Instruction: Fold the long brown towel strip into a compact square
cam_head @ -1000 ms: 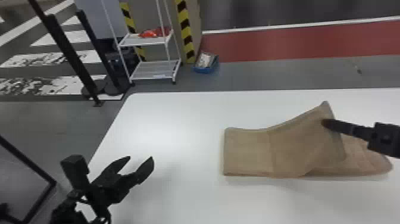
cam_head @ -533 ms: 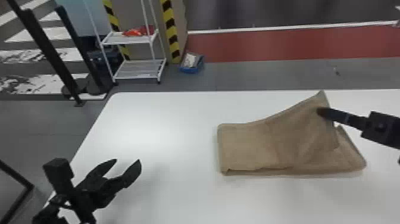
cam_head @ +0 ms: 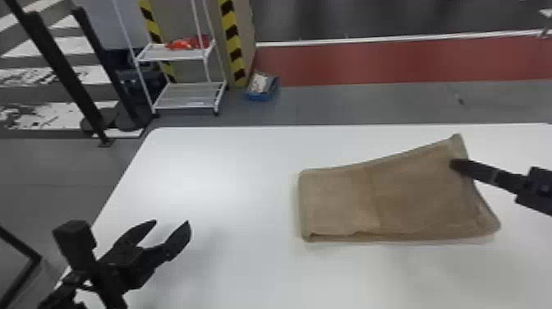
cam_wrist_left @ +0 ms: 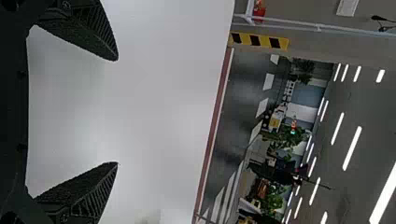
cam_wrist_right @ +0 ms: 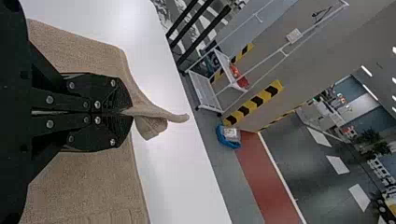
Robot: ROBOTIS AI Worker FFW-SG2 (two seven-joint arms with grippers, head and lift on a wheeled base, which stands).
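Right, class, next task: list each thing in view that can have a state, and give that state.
Brown towel, partly folded, one corner raised
Right tool, shut on the towel near that corner
Left tool, open, holding nothing
White rack, upright, upper shelf loaded
Blue bin, open-topped, not empty

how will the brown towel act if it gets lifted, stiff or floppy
Probably floppy: the brown towel bends into a soft raised corner where the right pincer pinches it. It likely won't roll, since the rest lies flat on the table. Its layers may slip apart, as they look merely laid over each other.
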